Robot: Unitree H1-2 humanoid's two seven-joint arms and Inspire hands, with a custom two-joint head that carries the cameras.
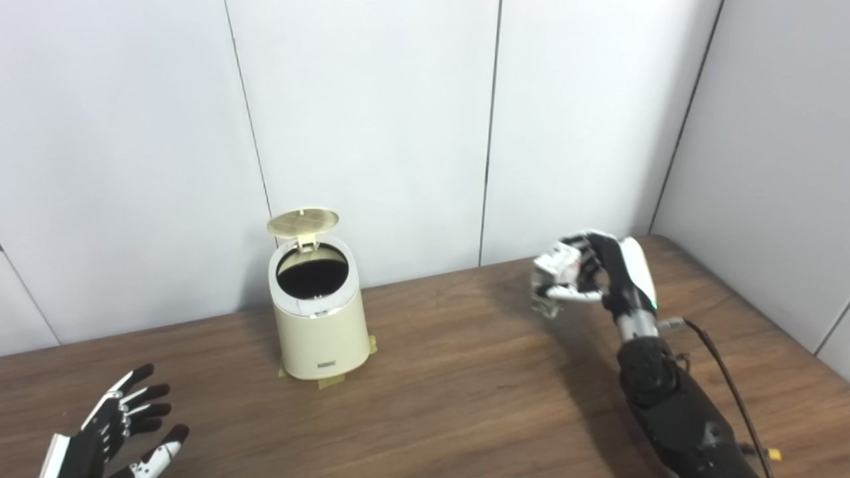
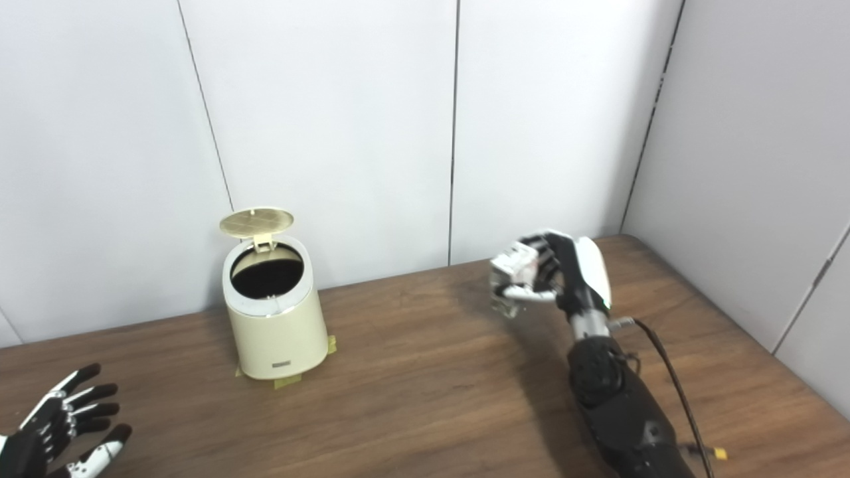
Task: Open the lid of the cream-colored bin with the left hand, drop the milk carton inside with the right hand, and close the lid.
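Wooden table (image 1: 451,372) carries our cream-colored bin (image 1: 320,325), lid (image 1: 303,222) up; right of it, our right hand (image 1: 584,275) grips the milk carton (image 1: 551,279); left hand (image 1: 119,425) splayed, empty.

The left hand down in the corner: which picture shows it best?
The left eye view: more of the left hand shows, open, fingers spread, holding nothing, with a bit of wrist showing. The right eye view has the same hand pushed into the bottom corner, its wrist cut off by the edge.
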